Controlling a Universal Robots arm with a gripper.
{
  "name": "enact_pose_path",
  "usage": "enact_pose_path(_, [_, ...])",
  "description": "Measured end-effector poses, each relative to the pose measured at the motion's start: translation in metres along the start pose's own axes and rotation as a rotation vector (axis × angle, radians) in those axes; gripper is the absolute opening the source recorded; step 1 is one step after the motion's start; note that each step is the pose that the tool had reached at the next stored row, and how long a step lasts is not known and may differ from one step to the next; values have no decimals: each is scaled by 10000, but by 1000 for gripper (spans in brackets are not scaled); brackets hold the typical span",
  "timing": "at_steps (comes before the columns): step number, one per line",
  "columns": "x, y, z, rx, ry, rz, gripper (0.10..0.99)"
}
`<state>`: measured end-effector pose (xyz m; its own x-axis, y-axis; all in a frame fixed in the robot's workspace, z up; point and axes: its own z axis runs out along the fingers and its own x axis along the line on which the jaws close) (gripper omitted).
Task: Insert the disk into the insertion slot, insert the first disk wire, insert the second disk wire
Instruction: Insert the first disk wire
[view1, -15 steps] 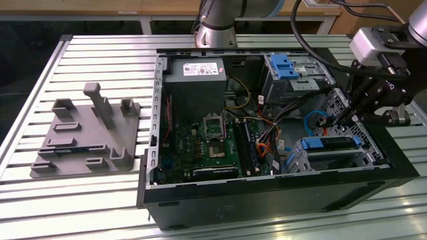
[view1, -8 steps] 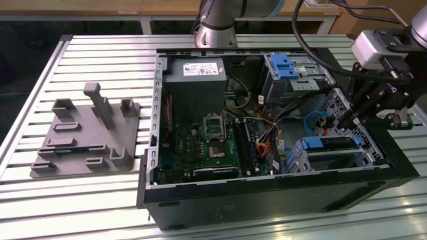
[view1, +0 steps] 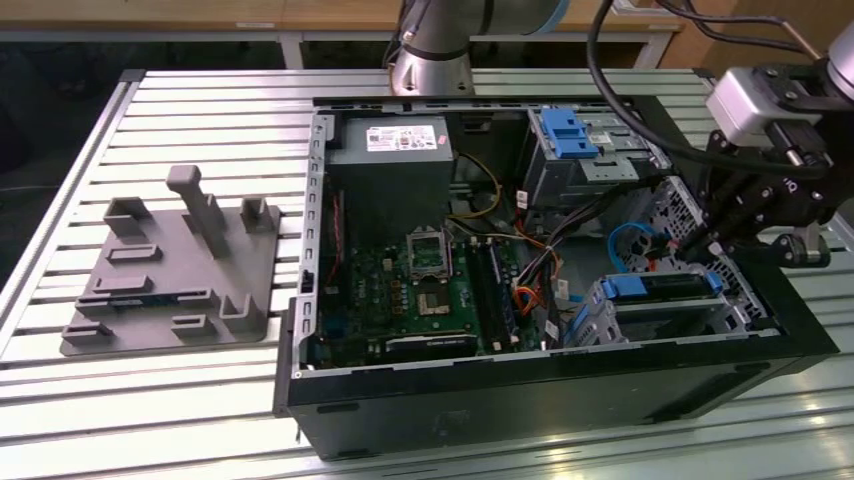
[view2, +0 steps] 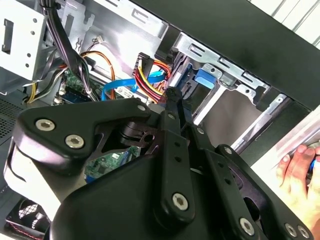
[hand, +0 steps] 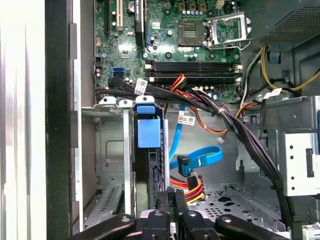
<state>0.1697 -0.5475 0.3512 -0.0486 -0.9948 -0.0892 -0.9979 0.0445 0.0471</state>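
Gripper (hand: 173, 199) clenched at lower centre beside the red-and-yellow power wires (hand: 194, 187); the disk (hand: 148, 131) sits in the insertion slot (hand: 112, 150), and the blue data cable (hand: 202, 157) looks unplugged.

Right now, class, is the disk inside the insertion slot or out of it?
In. The disk, with its blue frame, lies between the walls of the insertion slot in the exterior view.

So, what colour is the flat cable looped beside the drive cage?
Blue; the flat cable shows best in the first wrist view.
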Motion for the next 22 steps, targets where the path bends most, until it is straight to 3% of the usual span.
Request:
enact_pose_path(15, [47,-3,29,-2,1,0,161])
enact_pose_path(22, [51,-4,43,-20,49,5,161])
